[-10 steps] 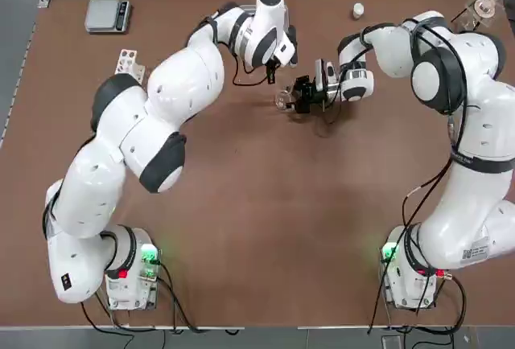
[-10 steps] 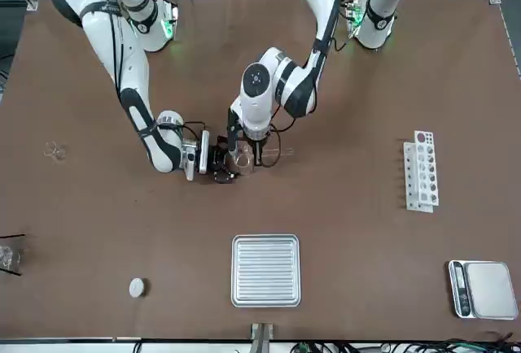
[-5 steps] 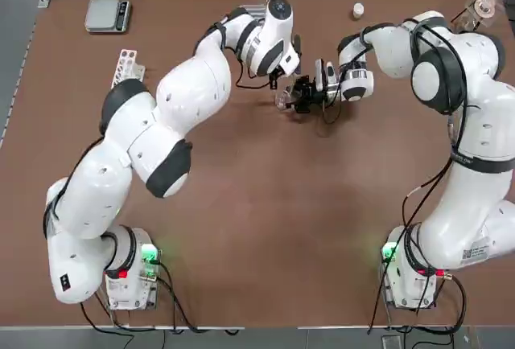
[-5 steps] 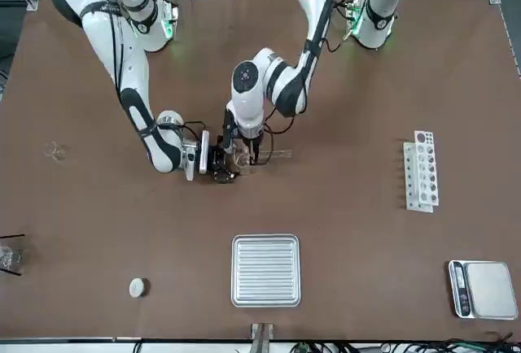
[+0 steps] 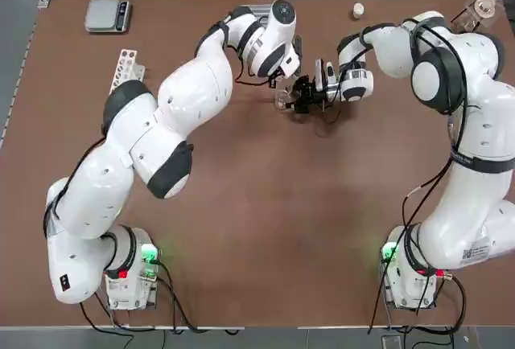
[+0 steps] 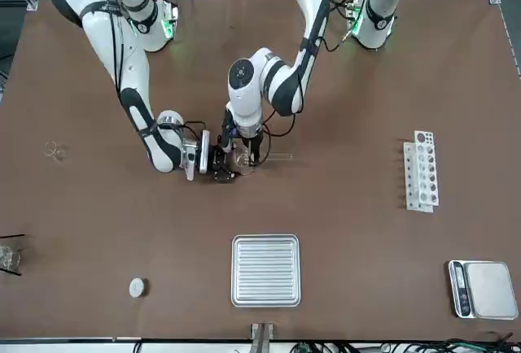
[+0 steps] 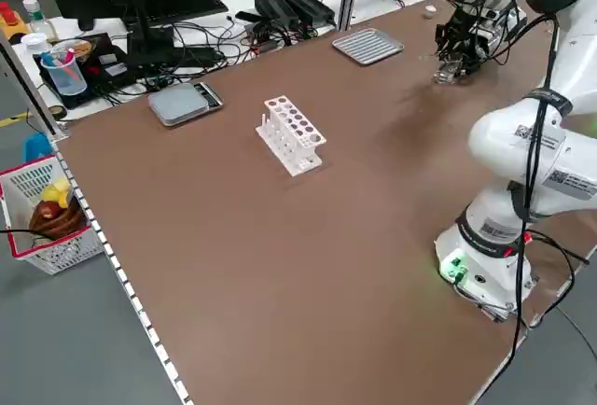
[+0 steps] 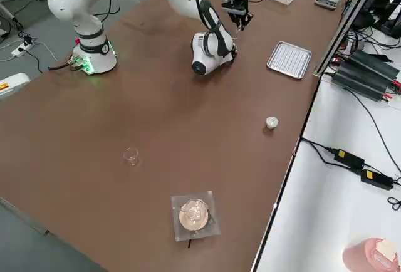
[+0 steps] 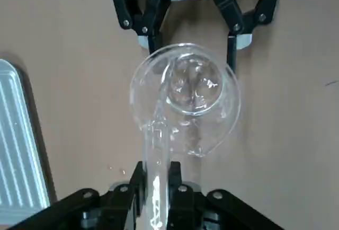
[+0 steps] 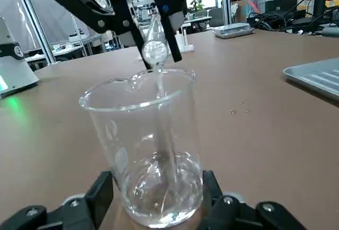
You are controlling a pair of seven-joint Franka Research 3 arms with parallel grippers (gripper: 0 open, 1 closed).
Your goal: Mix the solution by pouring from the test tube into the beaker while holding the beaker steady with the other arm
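The beaker [image 10: 148, 150] is a small clear glass cup standing on the brown table, with a little clear liquid at its bottom. My right gripper [image 5: 296, 96] is shut on it low at its sides, reaching in from the right. My left gripper [image 5: 283, 75] hangs just above and behind it, shut on the clear test tube [image 9: 156, 156]. The tube is tipped so that its far end lies over the beaker's rim [image 9: 185, 103]. From across the table, the beaker [image 6: 236, 163] sits between the two grippers. The tube's end [image 10: 154, 50] hangs right above the rim.
A ribbed metal tray [image 6: 265, 270] lies at the table's far edge, behind the beaker. A white tube rack [image 6: 422, 170] and a scale [image 6: 484, 288] are on my left side. A white cap [image 6: 137, 288], a tiny glass piece [image 6: 54, 151] and a flask on a stand [image 8: 194, 214] are far right.
My left wrist has turned a little, keeping the test tube over the beaker's rim. The right gripper and the beaker have stayed put.
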